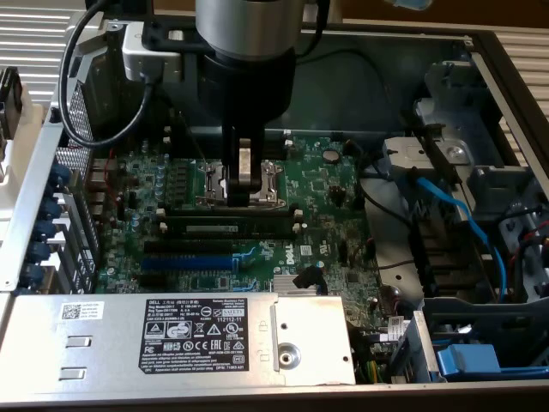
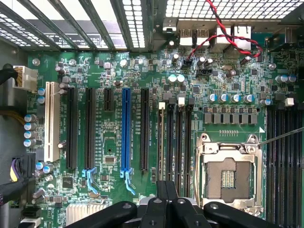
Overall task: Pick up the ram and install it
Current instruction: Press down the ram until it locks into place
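Observation:
The ram (image 1: pixel 227 228) is a long dark stick with a small white label. It lies along the black slots with white end clips, just in front of the CPU socket (image 1: pixel 270 176). In the wrist view the ram (image 2: pixel 160 142) shows edge-on as a thin line standing in the outermost black slot. My gripper (image 1: pixel 244 184) hangs over the socket's near edge, just behind the ram and apart from it. Its dark fingers (image 2: pixel 172 194) are shut together with nothing between them.
A blue slot (image 1: pixel 184 262) and more black slots lie in front of the ram. The grey metal box (image 1: pixel 171 339) with labels covers the board's front. A blue cable (image 1: pixel 455 215) and drive bays fill the exterior view's right. Case walls ring the board.

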`<state>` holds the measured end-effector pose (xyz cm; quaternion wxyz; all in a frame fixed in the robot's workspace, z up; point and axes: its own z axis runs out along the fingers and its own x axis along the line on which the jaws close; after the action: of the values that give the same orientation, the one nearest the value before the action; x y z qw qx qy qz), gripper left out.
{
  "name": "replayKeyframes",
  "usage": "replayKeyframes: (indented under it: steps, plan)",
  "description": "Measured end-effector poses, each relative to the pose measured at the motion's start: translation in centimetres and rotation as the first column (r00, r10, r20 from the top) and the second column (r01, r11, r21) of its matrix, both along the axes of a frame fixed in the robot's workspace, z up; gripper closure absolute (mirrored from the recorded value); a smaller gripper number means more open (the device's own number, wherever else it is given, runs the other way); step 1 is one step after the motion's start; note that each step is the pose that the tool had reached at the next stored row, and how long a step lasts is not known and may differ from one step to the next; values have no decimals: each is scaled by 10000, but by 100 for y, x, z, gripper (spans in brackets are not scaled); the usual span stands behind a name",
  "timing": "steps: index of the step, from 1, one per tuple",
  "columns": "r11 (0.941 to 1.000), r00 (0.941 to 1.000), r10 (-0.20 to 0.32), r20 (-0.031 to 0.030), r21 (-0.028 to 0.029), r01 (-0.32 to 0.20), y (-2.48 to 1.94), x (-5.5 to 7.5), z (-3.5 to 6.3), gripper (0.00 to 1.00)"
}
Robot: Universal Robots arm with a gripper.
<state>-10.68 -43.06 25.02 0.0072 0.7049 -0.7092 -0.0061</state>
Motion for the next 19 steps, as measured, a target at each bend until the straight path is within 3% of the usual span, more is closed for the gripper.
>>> replayKeyframes:
  steps: [7, 11, 13, 15, 19]
  plan:
    - [10000, 10000, -35, -1, 4, 35, 0, 0, 1, 90]
    - [9940, 9940, -1096, -1, 26, 1096, 0, 0, 0, 90]
    - [9857, 9857, -1684, -1, 26, 1684, 0, 0, 1, 90]
    - [9738, 9738, -2273, -1, 26, 2273, 0, 0, 1, 90]
    - [9410, 9410, -3385, -2, 25, 3385, 0, 0, 1, 90]
